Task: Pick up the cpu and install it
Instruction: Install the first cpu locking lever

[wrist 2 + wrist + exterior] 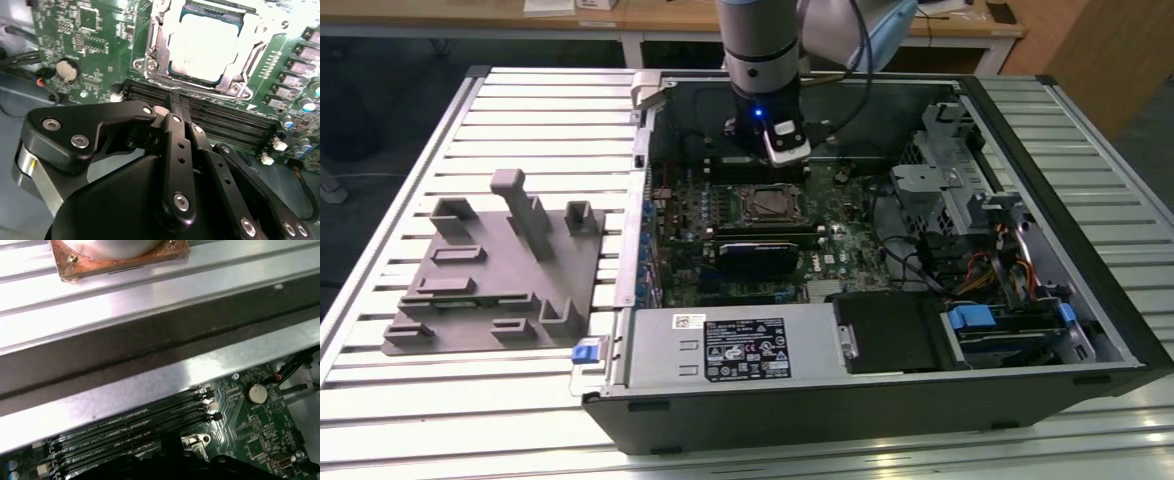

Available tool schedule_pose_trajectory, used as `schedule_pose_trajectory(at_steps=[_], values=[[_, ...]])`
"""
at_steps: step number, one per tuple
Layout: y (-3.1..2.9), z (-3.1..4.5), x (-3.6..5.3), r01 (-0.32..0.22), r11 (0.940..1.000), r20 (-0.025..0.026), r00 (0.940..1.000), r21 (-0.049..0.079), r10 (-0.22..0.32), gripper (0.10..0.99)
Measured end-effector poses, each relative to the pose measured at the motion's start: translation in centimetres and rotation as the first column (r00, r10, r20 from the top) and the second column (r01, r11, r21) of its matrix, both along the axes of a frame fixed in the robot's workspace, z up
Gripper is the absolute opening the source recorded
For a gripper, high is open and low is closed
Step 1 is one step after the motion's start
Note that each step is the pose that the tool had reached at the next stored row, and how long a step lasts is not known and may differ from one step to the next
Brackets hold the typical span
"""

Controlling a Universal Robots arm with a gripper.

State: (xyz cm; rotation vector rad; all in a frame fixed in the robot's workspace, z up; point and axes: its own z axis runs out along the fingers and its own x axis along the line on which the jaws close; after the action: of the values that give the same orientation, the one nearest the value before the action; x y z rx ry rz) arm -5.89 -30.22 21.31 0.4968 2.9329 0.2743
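Observation:
The cpu (202, 47), a pale silver square, lies flat inside the metal socket frame (150, 60) on the green motherboard; in the exterior view the socket (767, 205) sits mid-board in the open computer case (1067, 180). My gripper (173, 102) hangs just beside the socket, over the black memory slots (240, 125), with its black fingers (176, 145) drawn together and nothing between them. Seen from the exterior view, the gripper (778, 152) is inside the case on the socket's far side.
A grey plastic tray (494, 270) with upright blocks rests on the slatted table at the exterior view's left. Inside the case are a power supply (734, 345), drive bays with cables (987, 320) and a coin battery (257, 392). A copper-edged plate (120, 260) lies outside the case wall.

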Motion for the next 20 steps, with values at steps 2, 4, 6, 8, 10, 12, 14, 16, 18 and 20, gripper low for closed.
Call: schedule_pose_trajectory(at_steps=[2, 4, 6, 8, 10, 12, 14, 16, 18, 20], values=[[-0.03, 0.00, 0.22, 0.000, 0.9999, -0.0225, 0.9997, -0.012, 0.000, 0.106], [-0.04, -0.01, 0.36, 0.000, 0.9994, -0.0352, 0.9994, -0.035, -0.001, 0.106], [-0.04, 0.00, 0.43, -0.001, 0.9978, -0.0413, 0.9991, -0.066, -0.002, 0.106], [-0.05, 0.00, 0.53, -0.001, 0.9953, -0.0485, 0.9988, -0.097, -0.003, 0.106], [-0.04, -0.01, 0.63, -0.002, 0.9919, -0.0564, 0.9984, -0.127, -0.005, 0.106], [-0.07, -0.01, 0.73, -0.003, 0.9882, -0.0635, 0.9980, -0.153, -0.007, 0.106], [-0.19, -0.01, 0.74, -0.004, 0.9859, -0.0656, 0.9978, -0.167, -0.008, 0.106], [-0.43, 0.00, 0.74, -0.004, 0.9843, -0.0666, 0.9977, -0.176, -0.008, 0.106], [-0.69, -0.01, 0.76, -0.004, 0.9831, -0.0671, 0.9977, -0.183, -0.009, 0.106], [-0.95, -0.01, 0.77, -0.004, 0.9824, -0.0679, 0.9976, -0.187, -0.009, 0.106]])
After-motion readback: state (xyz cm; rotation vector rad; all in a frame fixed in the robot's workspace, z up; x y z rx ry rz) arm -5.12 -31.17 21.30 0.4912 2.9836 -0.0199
